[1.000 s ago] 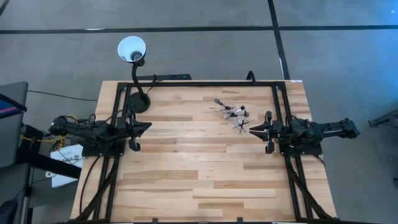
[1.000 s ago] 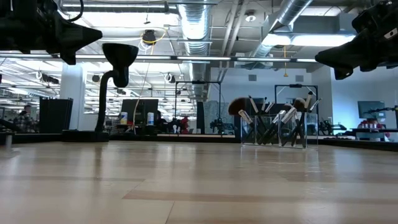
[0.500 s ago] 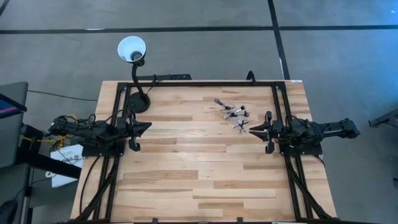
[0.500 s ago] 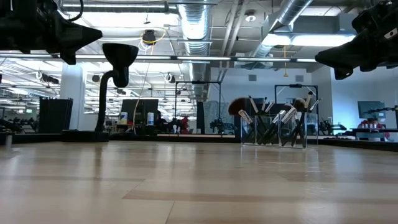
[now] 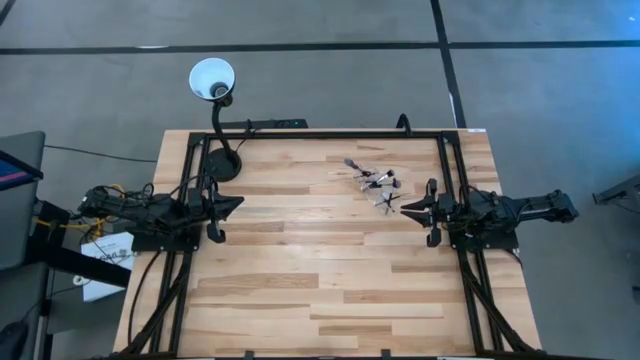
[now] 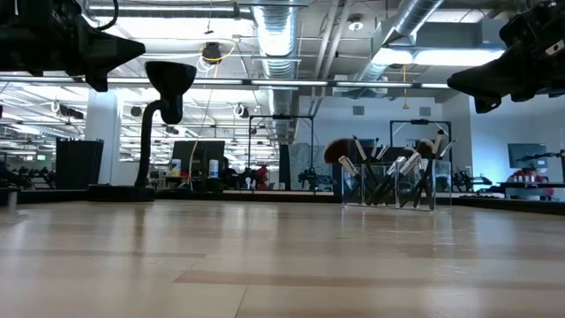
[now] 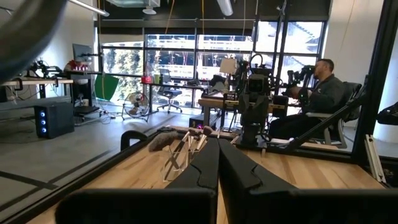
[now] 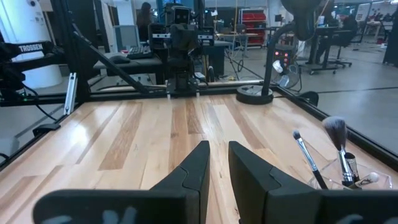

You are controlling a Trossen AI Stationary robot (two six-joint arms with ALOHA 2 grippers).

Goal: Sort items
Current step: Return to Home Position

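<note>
Several slim makeup brushes (image 5: 375, 182) stand bristles up in a small clear holder (image 6: 395, 187) on the table's far right part, leaning against its rim; one has a wide fan tip (image 6: 335, 151). They also show in the left wrist view (image 7: 181, 138) and the right wrist view (image 8: 339, 144). My left gripper (image 5: 238, 206) hovers shut at the table's left side, well away from them. My right gripper (image 5: 404, 210) hovers at the right side, just near of the holder, its fingers (image 8: 200, 157) almost together and holding nothing.
A black gooseneck lamp stands on its base (image 5: 225, 165) at the far left corner, its white shade (image 5: 212, 78) beyond the table edge. A black frame (image 5: 320, 134) runs along the table's sides. A person (image 7: 320, 99) sits beyond the table. Bare wood (image 5: 310, 270) spans the middle and near part.
</note>
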